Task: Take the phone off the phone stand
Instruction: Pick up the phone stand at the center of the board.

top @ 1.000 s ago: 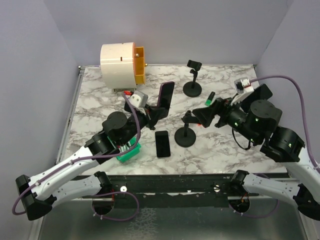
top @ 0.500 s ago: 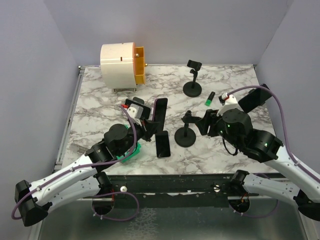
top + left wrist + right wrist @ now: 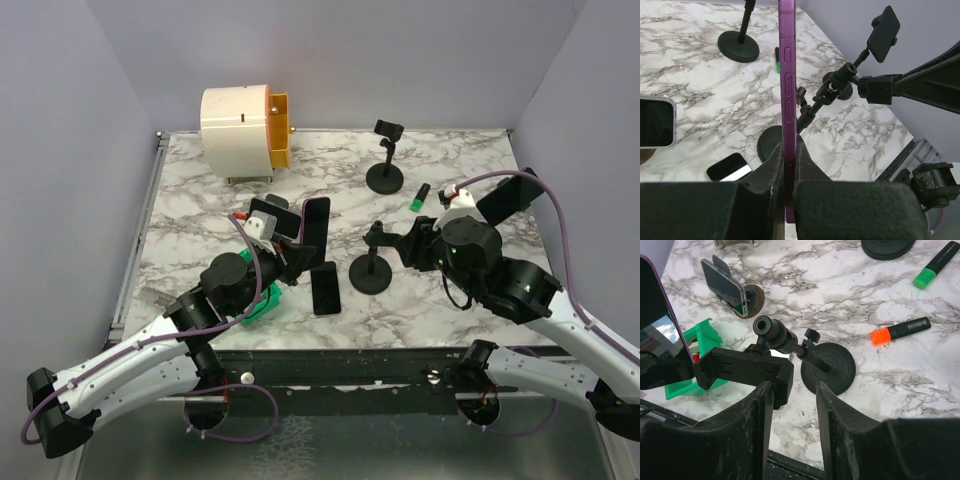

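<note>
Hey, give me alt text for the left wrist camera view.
The left gripper pinches a purple phone edge-on above a marble table. Behind it stands a black phone stand, and a dark phone lies flat beside its base.

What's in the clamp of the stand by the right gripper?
No phone: the clamp is empty; the left gripper holds the purple phone. The right gripper hides one end.
</note>
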You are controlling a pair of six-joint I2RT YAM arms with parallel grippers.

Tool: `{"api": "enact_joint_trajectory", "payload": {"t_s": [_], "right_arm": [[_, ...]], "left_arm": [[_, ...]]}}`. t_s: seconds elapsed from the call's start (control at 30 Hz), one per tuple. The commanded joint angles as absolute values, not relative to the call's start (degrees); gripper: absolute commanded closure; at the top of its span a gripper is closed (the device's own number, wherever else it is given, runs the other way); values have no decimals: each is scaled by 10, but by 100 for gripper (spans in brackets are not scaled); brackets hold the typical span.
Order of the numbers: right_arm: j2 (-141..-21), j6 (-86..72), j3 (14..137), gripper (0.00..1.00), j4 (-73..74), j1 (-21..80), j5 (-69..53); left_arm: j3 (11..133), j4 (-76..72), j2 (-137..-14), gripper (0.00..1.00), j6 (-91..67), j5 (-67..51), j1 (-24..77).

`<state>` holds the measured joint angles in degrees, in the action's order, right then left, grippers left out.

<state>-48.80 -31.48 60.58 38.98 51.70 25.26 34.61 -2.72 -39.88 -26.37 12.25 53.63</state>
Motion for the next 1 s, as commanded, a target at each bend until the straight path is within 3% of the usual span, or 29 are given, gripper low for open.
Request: {"api": "enact_joint_trajectory", "payload": {"t_s": [0.0,0.17,0.37,0.97], "right_arm": [[-496,-316,602,58,372,520,271],[-505,-308,610,70,367,519,264],[-511,-298,631,99,374,519,262],[-617,-185,828,100,311,519,332]], "left_arm": [[342,-54,-388,100,-272,127,535],[339,-50,-383,100,-272,128,535],[335,-49,-378,100,-272,130,535],[324,-31,-342,100,-263,153,535]]}}
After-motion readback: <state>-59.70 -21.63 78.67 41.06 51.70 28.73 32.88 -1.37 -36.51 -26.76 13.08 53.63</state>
